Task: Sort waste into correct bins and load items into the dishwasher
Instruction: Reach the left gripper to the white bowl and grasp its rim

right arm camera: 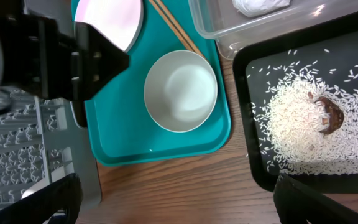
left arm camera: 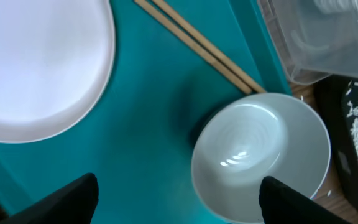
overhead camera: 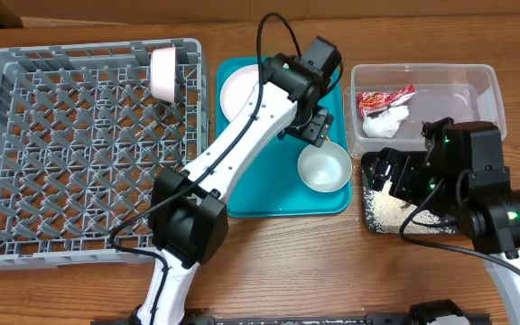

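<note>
White round bowl [left arm camera: 260, 158] sits empty on the teal tray [left arm camera: 148, 93]. Left tool [left arm camera: 179, 186] hovers over it, jaws spread, gripping nothing. Step in hand: loading dishes. Next move calls for a rim pinch, then transfer to the grey lattice dish rack [overhead camera: 79, 153]. Right tool [right arm camera: 179, 186] hangs released near the flat black tray [right arm camera: 347, 37].

Left arm [overhead camera: 242, 135] and right arm [overhead camera: 490, 194] share white links, black joints, black cables, green lights.
</note>
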